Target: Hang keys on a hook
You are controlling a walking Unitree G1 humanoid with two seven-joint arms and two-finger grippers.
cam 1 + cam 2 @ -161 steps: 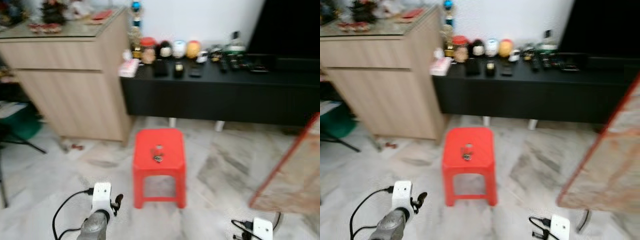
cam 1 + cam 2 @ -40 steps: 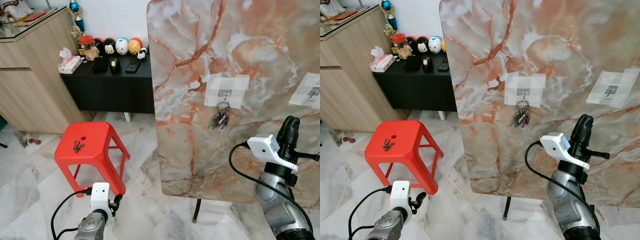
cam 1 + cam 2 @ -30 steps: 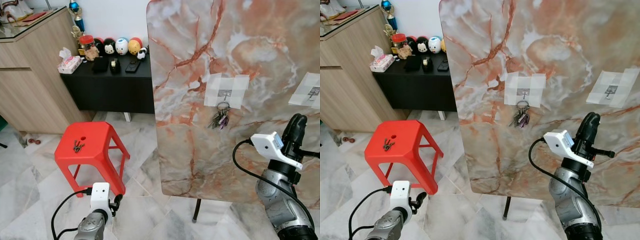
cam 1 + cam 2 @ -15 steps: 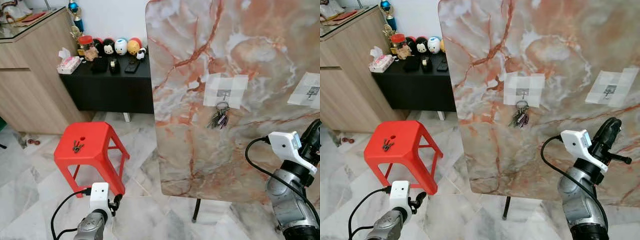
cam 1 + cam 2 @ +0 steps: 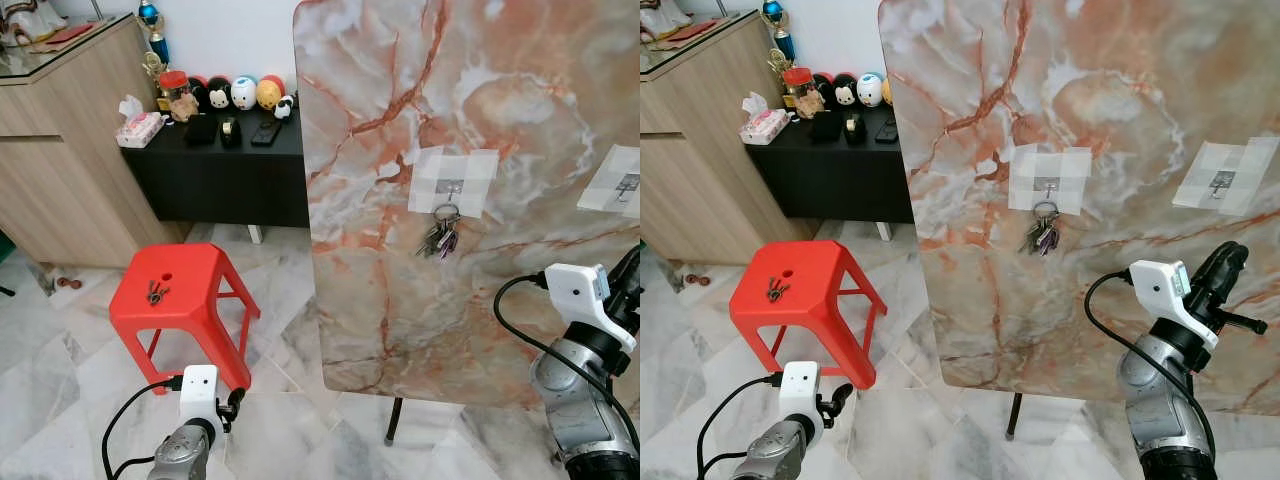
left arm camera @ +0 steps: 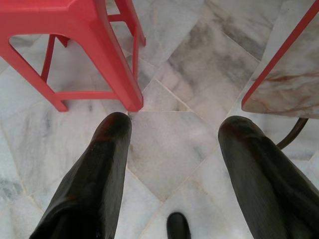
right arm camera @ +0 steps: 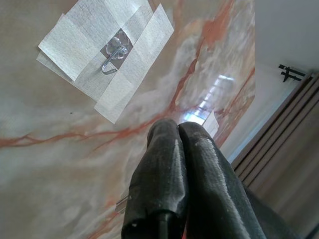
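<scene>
**Keys up, arm backed off**

The keys (image 5: 439, 238) hang from the taped hook (image 5: 452, 187) on the marble board (image 5: 400, 300). The right gripper (image 7: 175, 130), jaws together and empty, has drawn off to the right and is now still (job looks done). The left gripper (image 6: 174, 144) hangs idle, jaws apart, beside the red stool (image 5: 175, 296).

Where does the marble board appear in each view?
Left eye view: marble board stands on the right, beside the red stool.
Right eye view: the same place.
Left wrist view: its red-edged corner, near the stool's legs.
Right wrist view: its face, ahead of the shut right end effector.
Shared landmark: the empty taped hook.
</scene>
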